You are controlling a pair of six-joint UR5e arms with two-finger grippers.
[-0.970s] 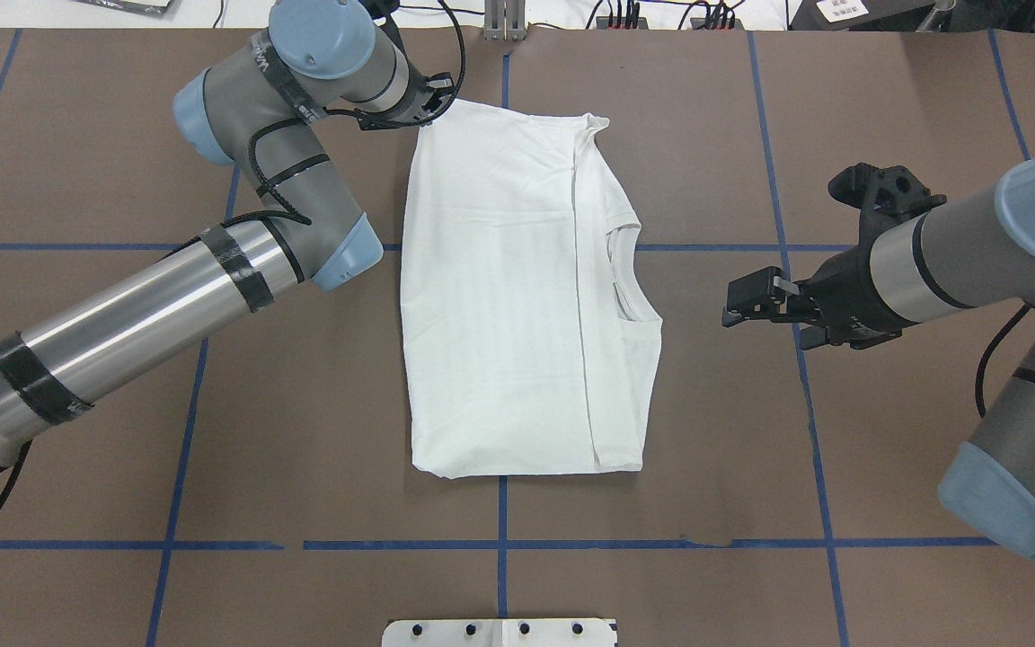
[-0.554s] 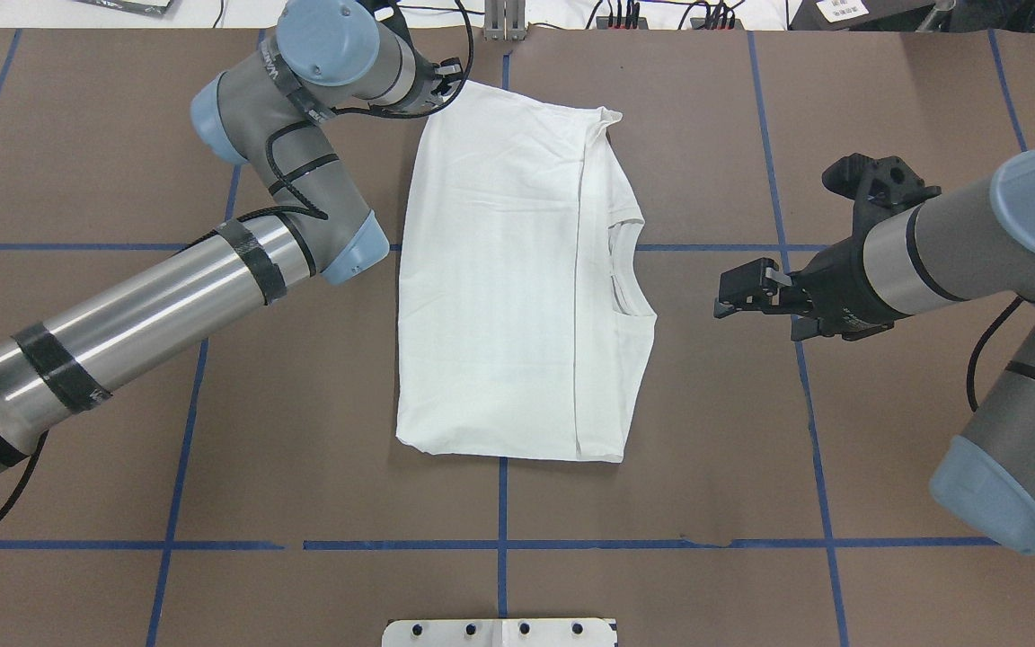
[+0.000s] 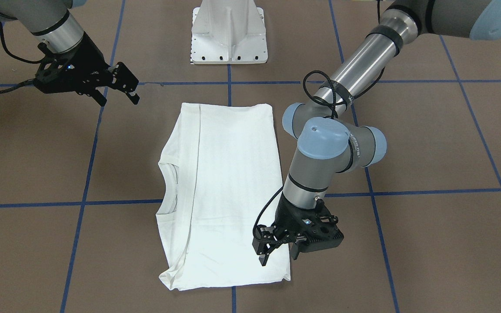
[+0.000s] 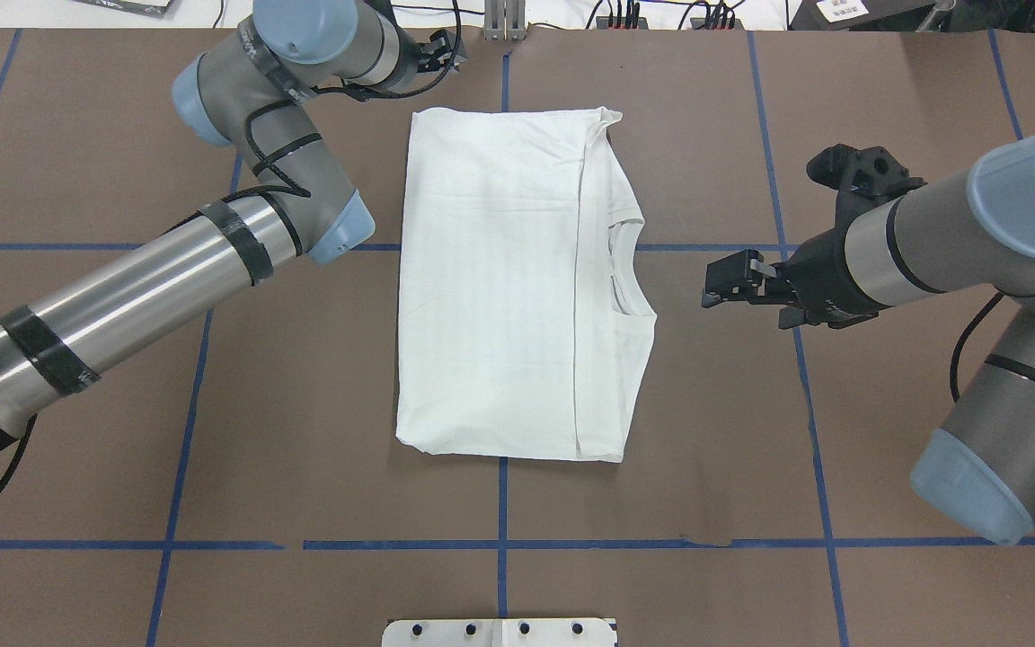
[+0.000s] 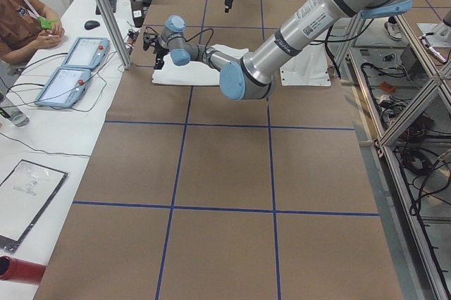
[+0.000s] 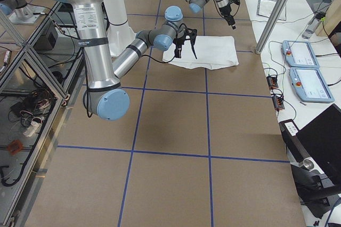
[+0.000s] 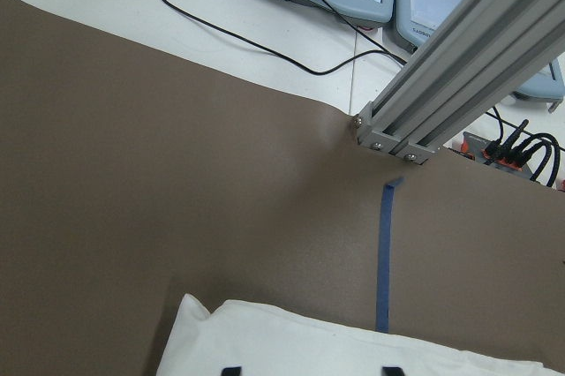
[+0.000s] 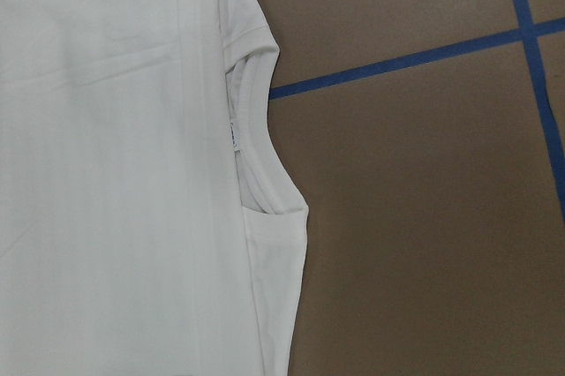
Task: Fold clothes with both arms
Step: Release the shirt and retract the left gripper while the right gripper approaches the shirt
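Nearest the robot's base, the short edge of the folded T-shirt (image 4: 490, 296) lies on the middle of the brown table (image 4: 302, 404). It is a flat white rectangle, and its long axis runs straight away from the robot. Halfway along, I see the collar (image 4: 618, 270) opening toward the robot's right. The right gripper (image 3: 120, 102) hangs off that side, fingers spread, clear of the cloth. Farthest out, the left gripper (image 3: 278, 258) hovers over the shirt's far left corner, fingers parted, grasping nothing.
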